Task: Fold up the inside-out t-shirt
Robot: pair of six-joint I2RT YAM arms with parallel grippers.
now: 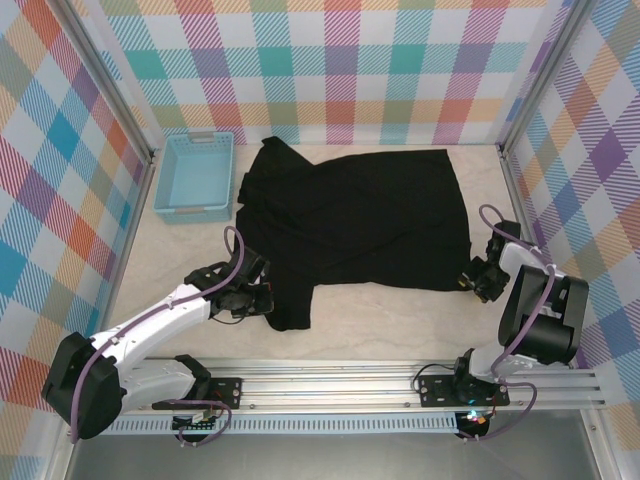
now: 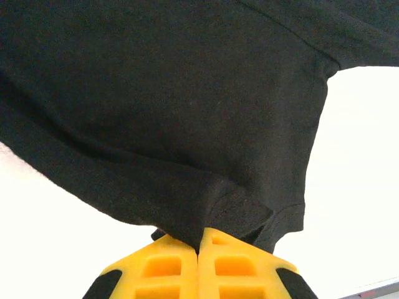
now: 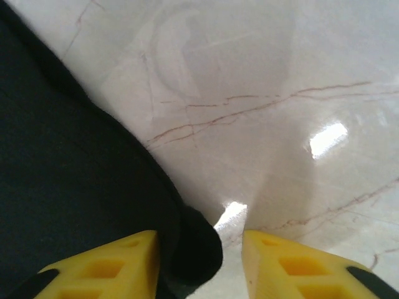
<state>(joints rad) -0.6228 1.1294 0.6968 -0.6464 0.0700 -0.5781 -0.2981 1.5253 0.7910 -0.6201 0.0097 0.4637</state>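
Note:
The inside-out t-shirt (image 1: 350,215) is black and lies spread flat across the middle of the table. My left gripper (image 1: 262,298) is at its near left part, which hangs toward the front. In the left wrist view the left gripper (image 2: 201,240) is shut, its yellow fingers (image 2: 156,268) pinching a fold of the black cloth (image 2: 162,112) near a stitched hem. My right gripper (image 1: 470,280) is at the shirt's near right corner. There the right gripper (image 3: 199,240) stands open, and the corner of the cloth (image 3: 62,187) lies between the fingers against the left one (image 3: 106,265).
A light blue plastic basket (image 1: 195,175) stands at the back left, next to the shirt. Bare marbled tabletop (image 1: 400,320) runs in front of the shirt. Checked walls close in the left, back and right sides.

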